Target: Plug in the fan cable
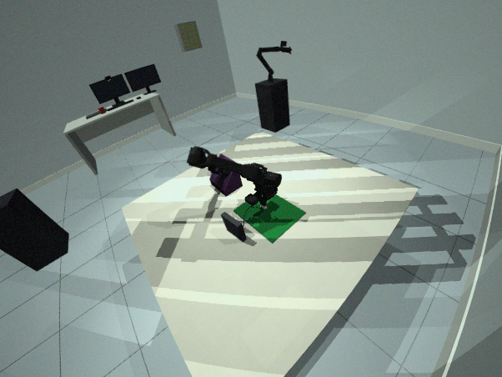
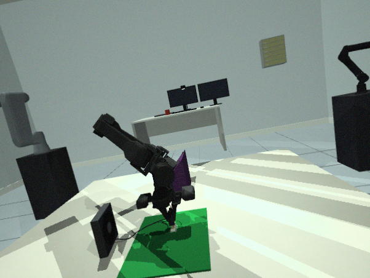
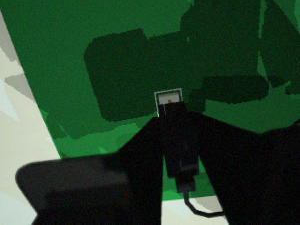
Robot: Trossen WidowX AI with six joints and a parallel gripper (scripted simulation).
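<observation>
The green board (image 1: pixel 273 231) (image 2: pixel 190 258) (image 3: pixel 47 59) lies flat. The pale four-pin header (image 2: pixel 174 229) (image 3: pixel 169 95) stands on it, with its far part showing in the wrist view. My gripper (image 1: pixel 263 203) (image 2: pixel 173 222) (image 3: pixel 173 120) points down at the header and is shut on the dark cable plug (image 3: pixel 181 149). The plug's front end overlaps the header's near part in the wrist view; its depth in the header is hidden. The cable (image 2: pixel 124 238) (image 3: pixel 200 214) runs from the plug to the black fan (image 1: pixel 233 226) (image 2: pixel 104 232), which stands upright beside the board.
A purple block (image 1: pixel 226 182) (image 2: pixel 183 176) stands on the pale table top (image 1: pixel 250 288) (image 2: pixel 276 234) behind the board, close to the arm. The cable makes a loose arc over the board's fan-side edge. A desk with two monitors and black pedestals stand away from the table.
</observation>
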